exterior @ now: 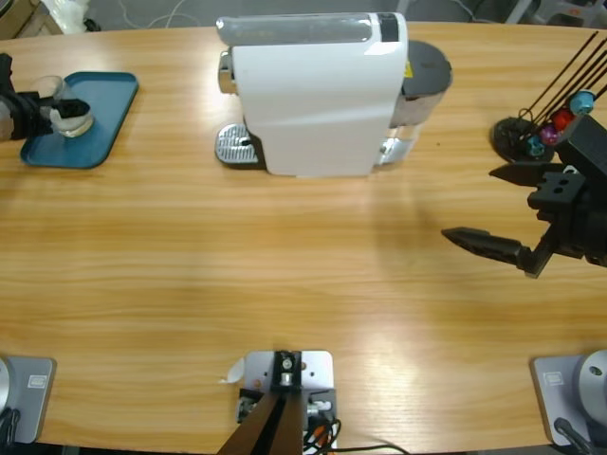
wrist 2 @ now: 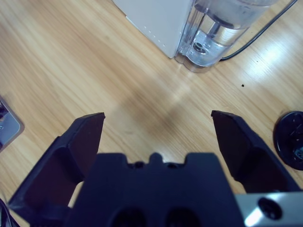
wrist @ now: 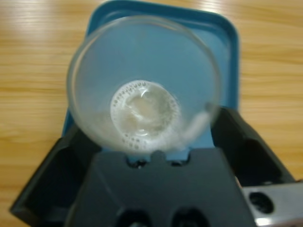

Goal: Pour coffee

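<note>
Glass (wrist: 142, 80) fills the left wrist view, standing between the left gripper's (wrist: 151, 137) open jaws on the blue tray (exterior: 95, 114) at nine o'clock. Only foamy coffee (wrist: 144, 116) dregs show. Thin, slick, breakable: hold mid-wall. Right gripper (exterior: 493, 210) gapes empty at three o'clock over wooden table (exterior: 285, 265); coffee machine (exterior: 318, 95) at twelve.

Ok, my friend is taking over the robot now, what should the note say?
Left gripper: open around the glass, over the blue tray at the table's far left.
Right gripper: open, holding nothing, over bare table near the coffee machine.
The glass looks almost empty, just a pale foamy patch at its bottom.
Nothing sits on the machine's drip grate.
Left: get coffee into the glass.
</note>
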`<action>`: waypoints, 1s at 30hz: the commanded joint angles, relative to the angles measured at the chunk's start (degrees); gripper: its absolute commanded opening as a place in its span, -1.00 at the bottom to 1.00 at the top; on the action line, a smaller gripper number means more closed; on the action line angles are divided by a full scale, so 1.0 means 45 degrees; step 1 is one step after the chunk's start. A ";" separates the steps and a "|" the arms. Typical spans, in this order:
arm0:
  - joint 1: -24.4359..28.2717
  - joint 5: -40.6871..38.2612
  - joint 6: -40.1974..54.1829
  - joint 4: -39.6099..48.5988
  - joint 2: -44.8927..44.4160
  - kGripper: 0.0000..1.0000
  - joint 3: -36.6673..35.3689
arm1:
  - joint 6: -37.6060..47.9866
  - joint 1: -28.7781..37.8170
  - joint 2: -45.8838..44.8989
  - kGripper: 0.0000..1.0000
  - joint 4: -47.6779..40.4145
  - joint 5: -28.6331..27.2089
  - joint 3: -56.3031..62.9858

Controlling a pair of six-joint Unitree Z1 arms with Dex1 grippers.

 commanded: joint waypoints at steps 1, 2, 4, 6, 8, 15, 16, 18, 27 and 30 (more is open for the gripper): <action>-0.0498 -0.0058 0.0288 0.3899 -0.5317 0.99 -0.0028 | -0.0144 0.0154 -0.0196 1.00 0.0142 -0.0227 0.0084; -0.0635 0.0001 0.0421 0.4824 -0.6125 0.99 -0.0313 | -0.0144 0.0154 -0.0207 1.00 0.0142 -0.0227 0.0084; -0.1123 0.0071 0.0527 0.6641 -0.7528 0.99 -0.1028 | -0.0152 0.0150 -0.0227 1.00 0.0142 -0.0227 0.0084; -0.2158 0.0067 0.0530 0.8301 -0.8418 0.99 -0.1793 | -0.0163 0.0146 -0.0246 1.00 0.0142 -0.0207 0.0084; -0.3861 0.0044 0.0530 0.9856 -0.8469 0.99 -0.2528 | -0.0167 0.0150 -0.0250 1.00 0.0134 -0.0199 0.0084; -0.9170 -0.0347 0.0515 1.1184 -0.7282 0.96 -0.2285 | -0.0202 0.0150 0.0008 1.00 0.0138 -0.0207 0.0084; -0.9365 -0.0378 0.0558 1.1141 -0.6957 0.96 -0.2164 | -0.0202 0.0154 0.0008 1.00 0.0138 -0.0207 0.0084; -0.9420 -0.0374 0.0663 1.1172 -0.6508 0.95 -0.2094 | -0.0202 0.0154 0.0027 1.00 0.0142 -0.0223 0.0084; -0.9420 -0.1089 0.1097 1.0899 -0.5922 0.95 -0.1989 | -0.0202 0.0154 0.0027 1.00 0.0162 -0.0285 0.0084; -0.9420 -0.1421 0.1187 1.0824 -0.5586 0.95 -0.2063 | -0.0202 0.0154 0.0027 1.00 0.0181 -0.0305 0.0084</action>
